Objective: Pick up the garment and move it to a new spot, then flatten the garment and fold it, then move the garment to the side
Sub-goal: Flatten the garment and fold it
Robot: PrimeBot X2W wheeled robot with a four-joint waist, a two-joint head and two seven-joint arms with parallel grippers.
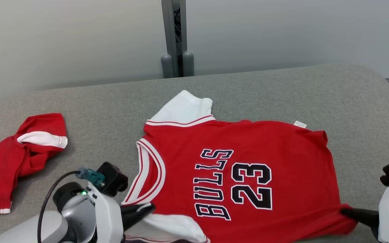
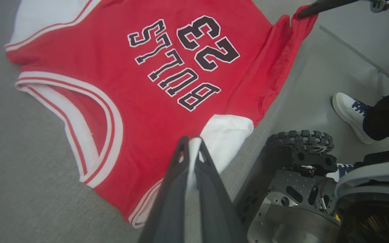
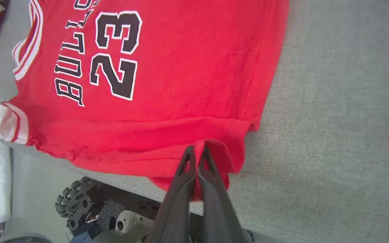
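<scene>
The garment is a red jersey with white sleeves and "BULLS 23" in black. It lies spread on the grey table, collar to the left. My left gripper is shut on the near white sleeve, which is pinched between the fingertips in the left wrist view. My right gripper is shut on the near red hem corner at the table's front edge, with fabric caught between the tips. The jersey's near side sags over that edge.
A second red and white cloth lies crumpled at the table's far left. A grey post and wall panels stand behind the table. Below the front edge are the robot's wheeled base and a person's white shoe.
</scene>
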